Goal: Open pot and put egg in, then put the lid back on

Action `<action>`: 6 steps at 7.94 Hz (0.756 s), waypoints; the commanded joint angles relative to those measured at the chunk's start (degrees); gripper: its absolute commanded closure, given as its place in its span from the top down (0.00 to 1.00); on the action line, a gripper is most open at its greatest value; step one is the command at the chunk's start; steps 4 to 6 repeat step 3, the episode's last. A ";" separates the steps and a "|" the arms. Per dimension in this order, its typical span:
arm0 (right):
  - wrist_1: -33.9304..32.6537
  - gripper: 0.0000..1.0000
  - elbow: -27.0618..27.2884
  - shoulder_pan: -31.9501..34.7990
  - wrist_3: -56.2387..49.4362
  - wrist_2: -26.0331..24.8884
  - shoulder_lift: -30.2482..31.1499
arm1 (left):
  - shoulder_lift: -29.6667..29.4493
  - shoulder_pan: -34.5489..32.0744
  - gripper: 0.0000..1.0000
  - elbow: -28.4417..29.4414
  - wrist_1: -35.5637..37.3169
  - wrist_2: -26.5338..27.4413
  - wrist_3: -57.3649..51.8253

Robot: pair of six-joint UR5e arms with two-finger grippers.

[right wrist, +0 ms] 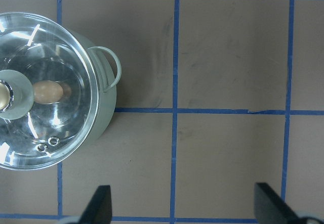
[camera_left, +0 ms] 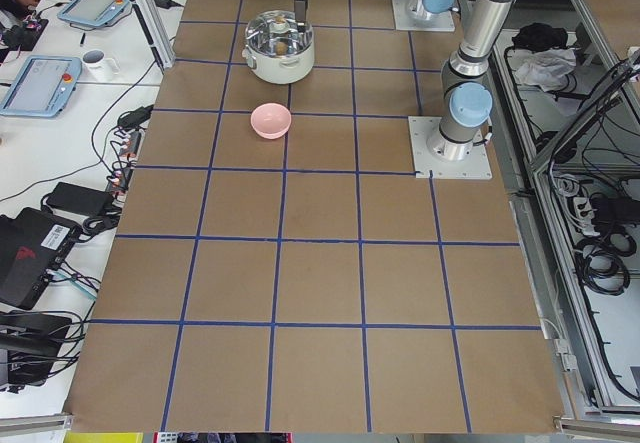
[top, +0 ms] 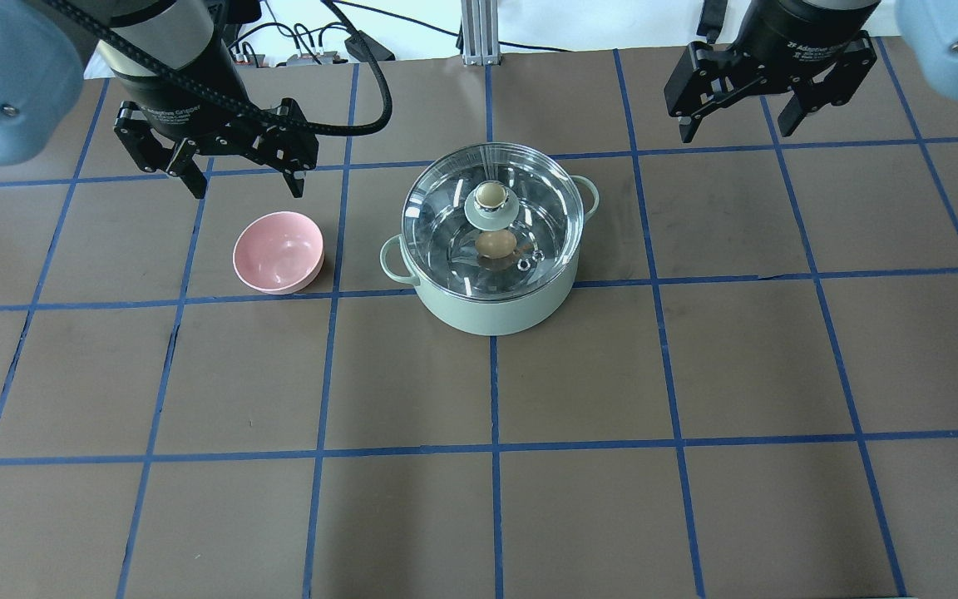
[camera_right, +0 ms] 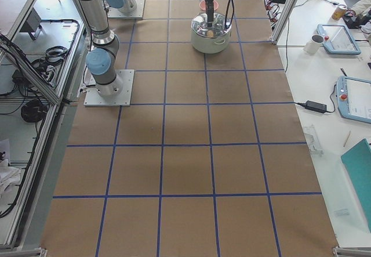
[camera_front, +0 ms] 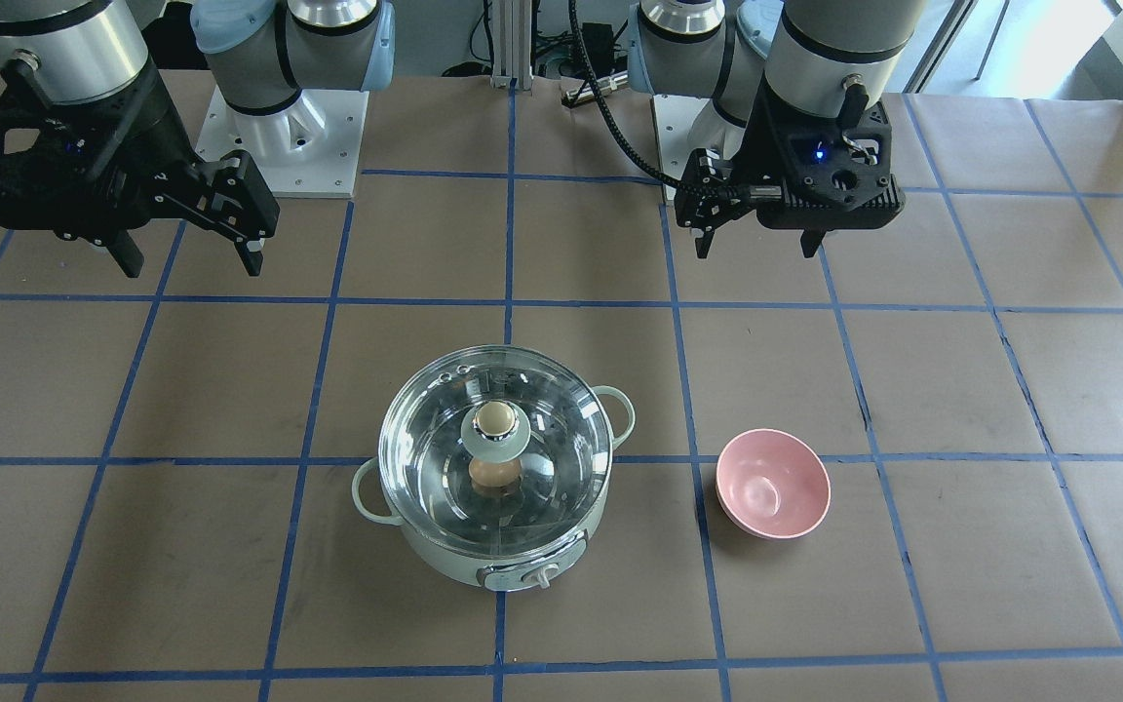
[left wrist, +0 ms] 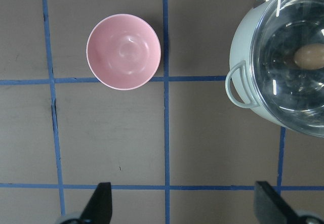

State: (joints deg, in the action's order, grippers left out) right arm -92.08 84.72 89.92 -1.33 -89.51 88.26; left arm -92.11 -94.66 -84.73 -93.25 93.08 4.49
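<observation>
Overhead exterior shows us two claws, one pot [top: 491,312], one lid [top: 533,208], one egg [top: 496,243] and one pink bowl [top: 278,252]. The left claw [top: 247,188] and the right claw [top: 734,131] both hang above the worktop [top: 612,374], fingers spread apart, gripping nothing. We see the pot between the two claws, farther from the robot's base than either. The lid sits on the pot, with the egg inside under the glass. The bowl rests just beyond the left claw, apart from the pot.
</observation>
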 commanded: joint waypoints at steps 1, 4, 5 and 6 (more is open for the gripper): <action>0.24 1.00 0.09 0.43 -0.42 -0.05 -0.19 | 0.00 0.00 1.00 0.00 0.00 0.00 -0.01; 0.41 1.00 0.09 0.34 -0.34 -0.05 0.07 | 0.00 0.00 1.00 0.00 0.00 0.00 -0.01; 0.41 1.00 0.09 0.34 -0.34 -0.05 0.07 | 0.00 0.00 1.00 0.00 0.00 0.00 -0.01; 0.41 1.00 0.09 0.34 -0.34 -0.05 0.07 | 0.00 0.00 1.00 0.00 0.00 0.00 -0.01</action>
